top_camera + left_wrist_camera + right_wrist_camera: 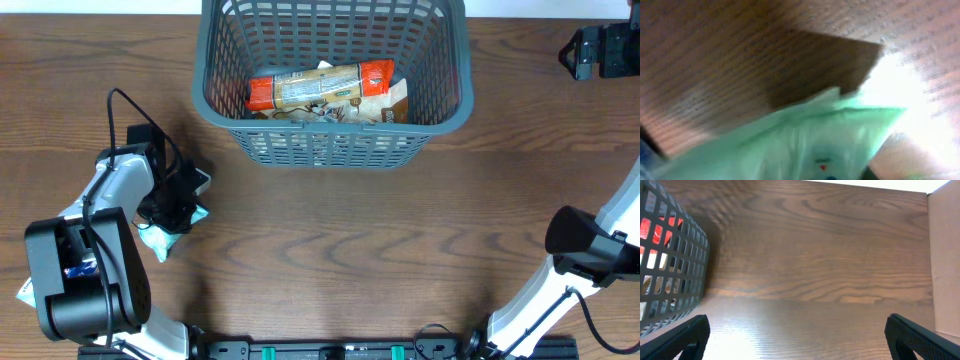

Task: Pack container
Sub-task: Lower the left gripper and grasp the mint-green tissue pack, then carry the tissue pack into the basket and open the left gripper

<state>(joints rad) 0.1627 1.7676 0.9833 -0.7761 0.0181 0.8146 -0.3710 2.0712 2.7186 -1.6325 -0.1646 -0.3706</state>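
The dark grey lattice basket [215, 105] stands at the back middle of the table. It holds a red and orange snack pack [320, 87] on top of other packs. Its side also shows at the left of the right wrist view [670, 265]. My left gripper [172, 208] is down at the table's left, shut on a pale green snack pack [163, 238]. That pack fills the lower part of the blurred left wrist view [805, 145], and the fingers are hidden there. My right gripper [592, 50] is at the back right, open and empty [800, 335], above bare wood.
A white and blue pack corner [24, 292] pokes out beside the left arm's base at the front left. A beige panel [945, 255] stands at the right edge of the right wrist view. The right arm's base [585, 245] is at the front right.
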